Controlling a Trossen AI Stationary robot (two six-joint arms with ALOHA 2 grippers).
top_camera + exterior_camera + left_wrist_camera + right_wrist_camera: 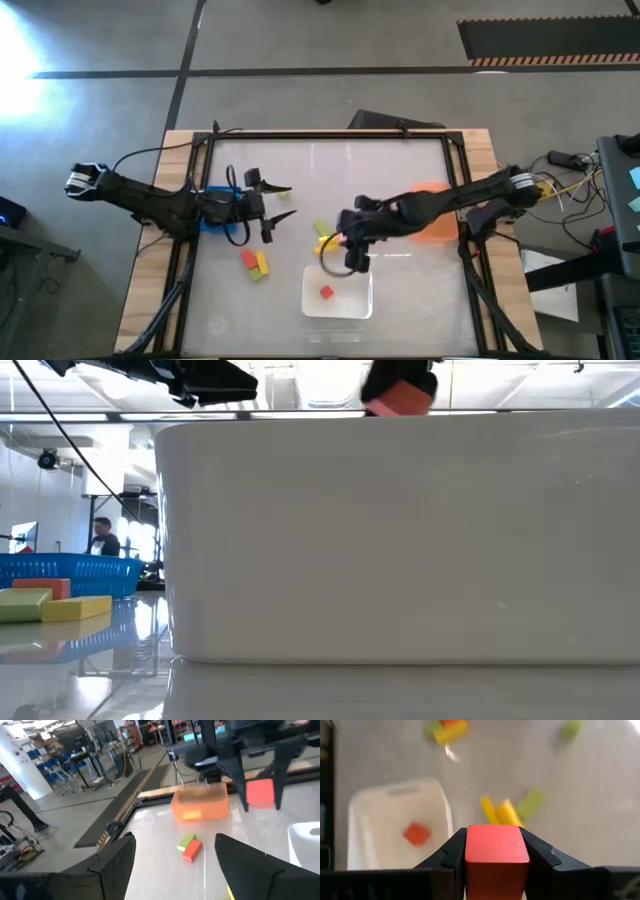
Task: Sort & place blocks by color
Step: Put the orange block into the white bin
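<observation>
My right gripper [348, 248] is shut on a red block [496, 852] in the air, just beyond the far edge of the white tray [338, 305]. One red block [326, 292] lies in that tray. Yellow and green blocks [322, 232] lie on the table under the right gripper. A red, yellow and green cluster [255, 263] lies left of the tray, and a single green block [285, 215] lies farther back. My left gripper [272, 208] is open and hovers beside the blue bin [215, 222], holding nothing. My right gripper pinches the red block [496, 870] between its two fingers [452, 855], one on each of two opposite sides. The fingers come from above, slanting down. The block is lifted clear of the table and tray [400, 400], with one face toward the wrist camera.
An orange bin [437, 228] stands under the right arm and holds a yellow block [192, 814]. In the low view the white tray's wall [400, 540] fills most of the picture. A person [103, 538] stands in the room behind the table.
</observation>
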